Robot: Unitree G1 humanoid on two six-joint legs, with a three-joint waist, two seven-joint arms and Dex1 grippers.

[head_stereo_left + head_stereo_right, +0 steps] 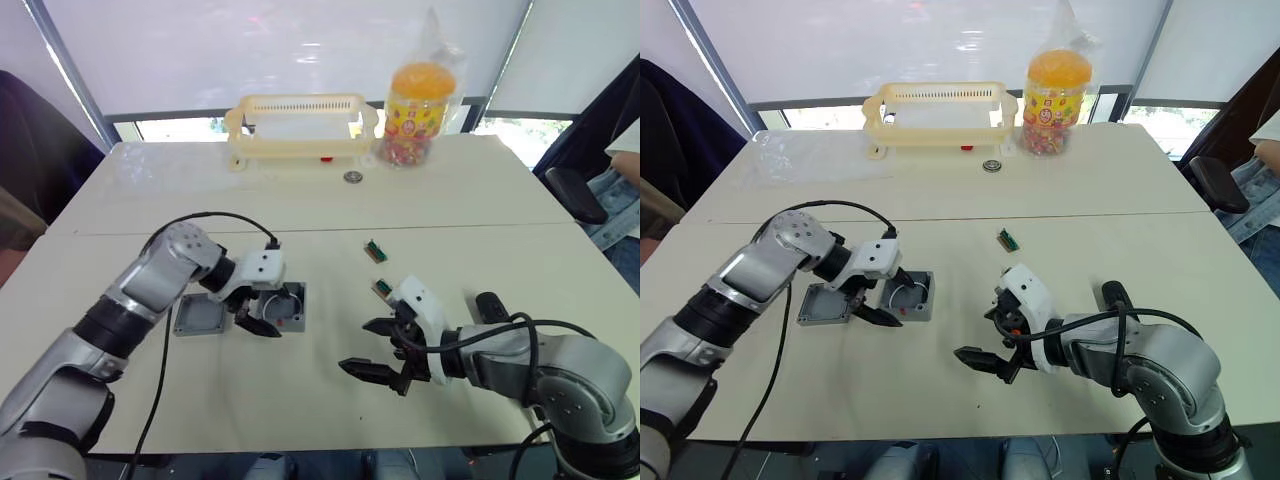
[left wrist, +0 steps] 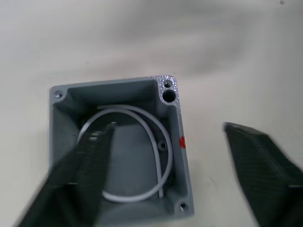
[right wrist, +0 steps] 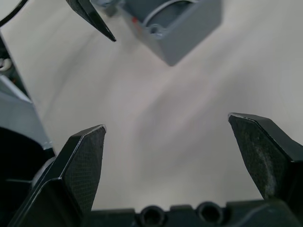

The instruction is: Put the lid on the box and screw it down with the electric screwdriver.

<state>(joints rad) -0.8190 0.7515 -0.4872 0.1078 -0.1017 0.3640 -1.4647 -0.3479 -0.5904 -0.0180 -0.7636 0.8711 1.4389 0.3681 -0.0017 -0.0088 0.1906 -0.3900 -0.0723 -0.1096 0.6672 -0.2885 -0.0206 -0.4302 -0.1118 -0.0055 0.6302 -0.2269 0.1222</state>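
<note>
One small square grey plastic box is sitting open on the cream bench, its flat grey lid lying just beside it. Left fingers are straddling its wall, spread wide; right fingers are hovering nearby, wide open, empty.

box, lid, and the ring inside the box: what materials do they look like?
box: matte grey, likely moulded plastic; one chipped corner sparkles, so cast metal is possible. lid: same matte grey, apparently the same material. White ring inside the box: thin, smooth, curved, probably a rubber or plastic seal cord.
</note>
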